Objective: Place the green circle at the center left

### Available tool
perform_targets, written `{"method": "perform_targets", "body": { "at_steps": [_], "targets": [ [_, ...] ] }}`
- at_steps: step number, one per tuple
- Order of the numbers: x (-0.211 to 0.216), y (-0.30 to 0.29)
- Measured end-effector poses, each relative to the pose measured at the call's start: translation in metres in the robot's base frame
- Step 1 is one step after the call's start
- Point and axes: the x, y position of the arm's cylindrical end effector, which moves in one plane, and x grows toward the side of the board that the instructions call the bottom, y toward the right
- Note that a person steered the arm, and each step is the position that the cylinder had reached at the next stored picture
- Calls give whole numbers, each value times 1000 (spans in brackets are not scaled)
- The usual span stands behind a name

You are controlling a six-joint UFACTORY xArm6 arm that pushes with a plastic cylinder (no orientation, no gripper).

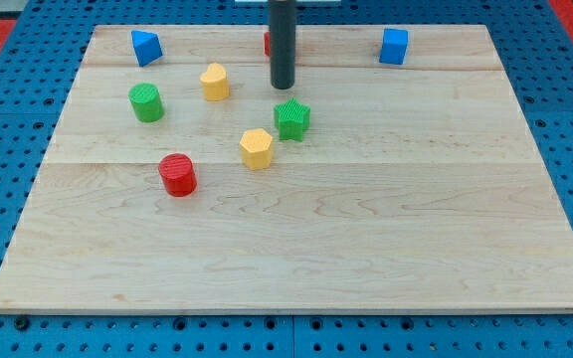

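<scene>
My tip (283,87) nowhere near green circle (147,102) yet.
No hand, just bare rod; I'd swing round to circle's top side w/o nudging yellow block (215,82), then push down-left.

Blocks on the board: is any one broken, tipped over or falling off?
No, nothing stands out. Every block rests flat on the wooden board, none broken or over an edge. One red block at the view's top is mostly hidden behind the rod, so its shape is unclear. My tip hovers just above the green star in the view.
</scene>
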Motion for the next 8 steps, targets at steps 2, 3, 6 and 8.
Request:
{"method": "perform_targets", "body": {
  "at_steps": [2,3,6,8],
  "targets": [
    [42,-69],
    [42,-30],
    [31,-54],
    [21,-134]
  ]
}}
